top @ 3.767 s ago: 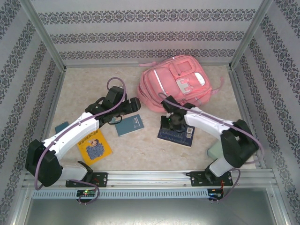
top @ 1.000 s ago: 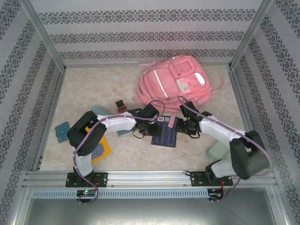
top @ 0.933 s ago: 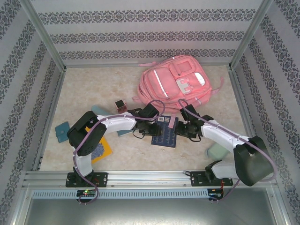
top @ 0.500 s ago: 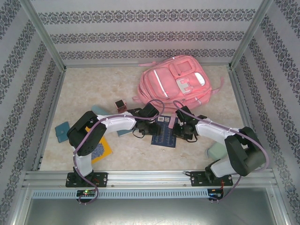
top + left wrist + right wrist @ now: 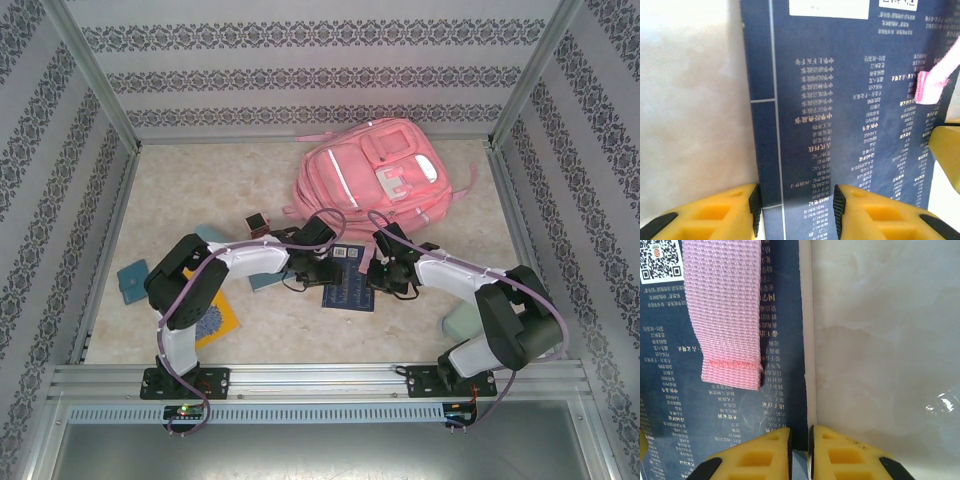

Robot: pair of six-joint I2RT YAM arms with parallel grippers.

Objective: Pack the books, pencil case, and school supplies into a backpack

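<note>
Navy book (image 5: 850, 125) is found lying flat on the marbled table (image 5: 690, 100), set between the two pincers. The left pincer (image 5: 796, 206) is about half open and closing, with the book's left edge running up between its yellow fingers (image 5: 715, 217): one finger is set over bare table, the other over the cover. The right pincer (image 5: 800, 440) is drawn to a narrow slit, into which the book's right edge runs; whether that edge is pinched cannot be told. Just ahead of the right pincer, a pink strap (image 5: 730, 315) is laid across the cover, its stitched end nearest the fingers. From overhead, the pincers are seen facing each other across the book, and the pink backpack (image 5: 375, 180) is found beyond both. Behind the left pincer, under its arm, a grey-teal book (image 5: 262, 281) is partly covered. A yellow book (image 5: 212, 318) lies further back, and a small cube (image 5: 257, 222) is set beside that arm, towards the backpack.
</note>
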